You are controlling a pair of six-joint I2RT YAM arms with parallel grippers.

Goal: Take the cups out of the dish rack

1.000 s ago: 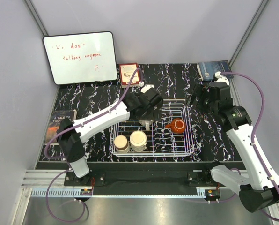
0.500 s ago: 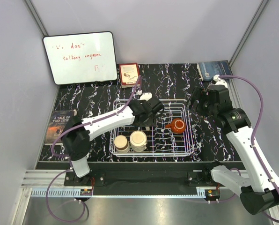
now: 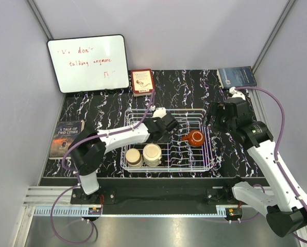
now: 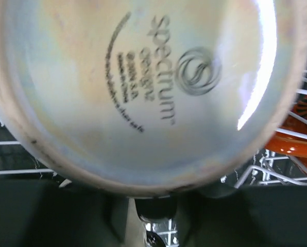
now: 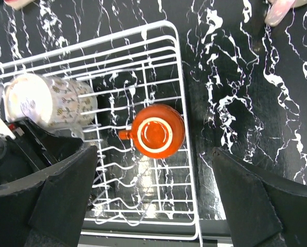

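The white wire dish rack (image 3: 179, 169) sits mid-table. My left gripper (image 3: 163, 131) is down inside its back half, against a cream patterned cup (image 5: 53, 100) that lies on its side. That cup's printed base (image 4: 143, 92) fills the left wrist view and hides the fingertips. A reddish-brown mug (image 3: 196, 137) with a handle stands at the rack's right side. Two cream cups (image 3: 133, 157) (image 3: 152, 153) stand at its front left. My right gripper (image 5: 154, 152) hangs open above the mug (image 5: 157, 131), touching nothing. A pinkish cup (image 5: 279, 13) lies on the table beyond the rack.
A whiteboard (image 3: 88, 63) leans at the back left. A red book (image 3: 141, 81) stands behind the rack. A blue book (image 3: 236, 77) lies at the back right, another book (image 3: 66, 138) at the left edge. Grey walls close in both sides.
My left gripper has dropped lower into the rack onto the patterned cup, and its jaws have narrowed. The right arm has drifted slightly nearer and toward the rack, still open.
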